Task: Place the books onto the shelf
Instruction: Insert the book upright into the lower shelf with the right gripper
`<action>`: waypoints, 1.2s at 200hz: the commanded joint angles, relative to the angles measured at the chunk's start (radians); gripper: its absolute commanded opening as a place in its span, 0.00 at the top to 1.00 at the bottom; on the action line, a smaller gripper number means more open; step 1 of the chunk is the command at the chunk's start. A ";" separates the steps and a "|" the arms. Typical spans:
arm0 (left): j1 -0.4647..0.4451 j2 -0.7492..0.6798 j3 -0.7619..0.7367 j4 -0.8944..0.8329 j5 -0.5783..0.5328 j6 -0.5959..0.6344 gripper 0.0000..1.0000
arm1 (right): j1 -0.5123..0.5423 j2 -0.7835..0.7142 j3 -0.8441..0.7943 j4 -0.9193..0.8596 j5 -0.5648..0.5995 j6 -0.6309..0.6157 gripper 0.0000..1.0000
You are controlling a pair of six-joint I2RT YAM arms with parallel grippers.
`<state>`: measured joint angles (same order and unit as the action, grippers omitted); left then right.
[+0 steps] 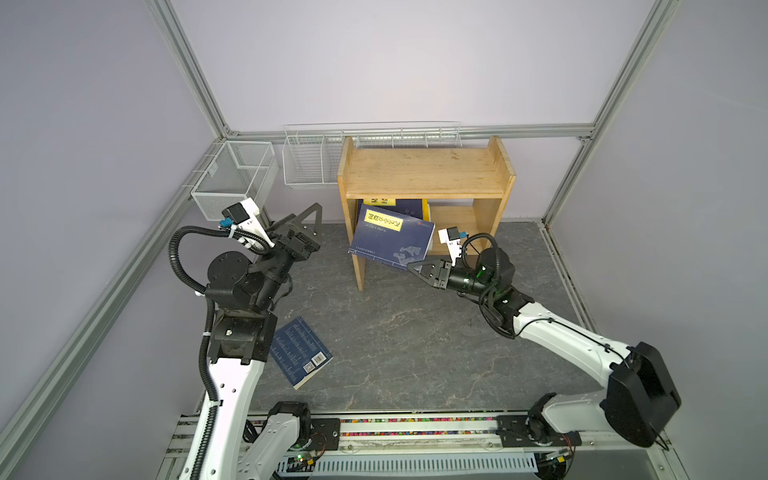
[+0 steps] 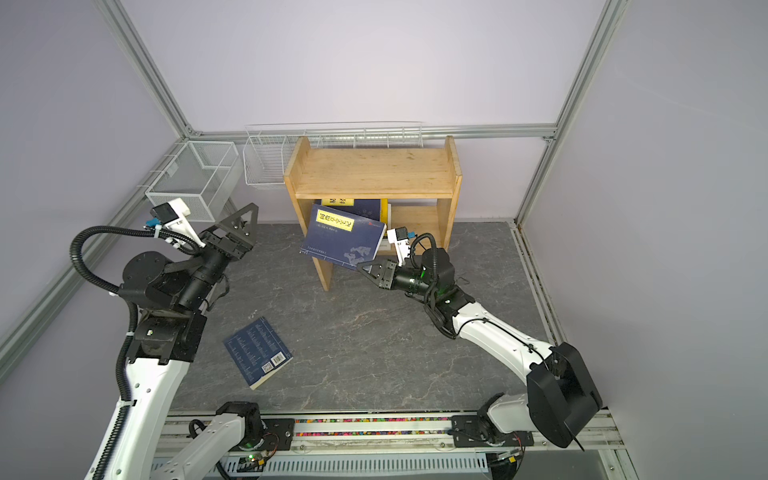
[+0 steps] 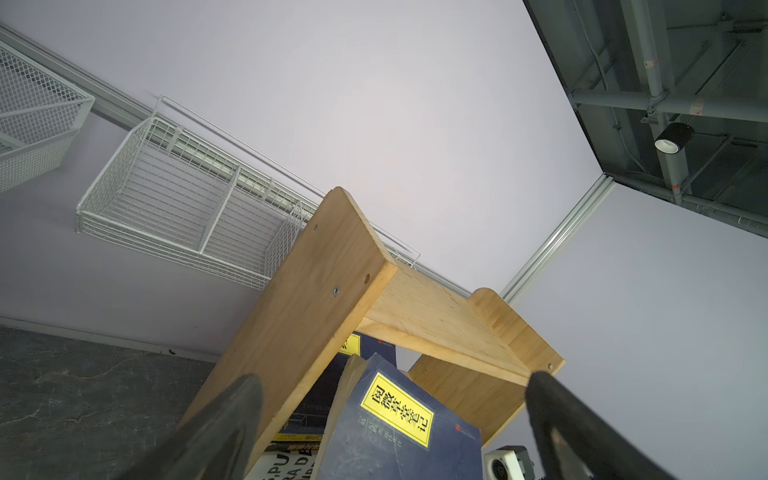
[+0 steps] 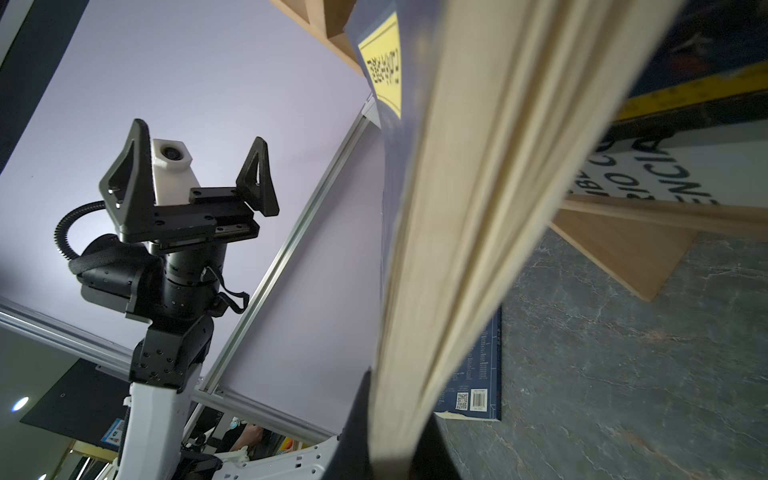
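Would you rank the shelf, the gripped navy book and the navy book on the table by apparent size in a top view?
1. shelf
2. gripped navy book
3. navy book on the table; the gripped one is raised nearer the camera, so their true sizes may match.

The light pine two-tier wooden shelf has a bare top board. Its lower bay is blocked at left by shelved books and a tilted navy yellow-labelled paperback; the right half is open. Another navy paperback lies on the dark marbled surface, otherwise open.
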<state>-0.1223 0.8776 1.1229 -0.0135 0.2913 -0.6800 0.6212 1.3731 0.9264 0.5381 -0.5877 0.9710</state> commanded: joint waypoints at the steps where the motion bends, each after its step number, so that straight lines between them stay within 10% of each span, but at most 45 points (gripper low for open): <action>1: 0.006 0.002 -0.003 0.016 -0.002 -0.003 0.01 | -0.013 -0.008 0.017 0.018 -0.011 -0.043 0.93; 240: 0.007 0.030 -0.025 -0.004 0.059 0.058 0.01 | -0.162 0.302 0.588 -0.512 -0.186 -0.104 0.93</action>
<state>-0.1223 0.9028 1.1076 0.0067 0.3077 -0.6792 0.4660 1.6508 1.4433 0.0471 -0.7395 0.9020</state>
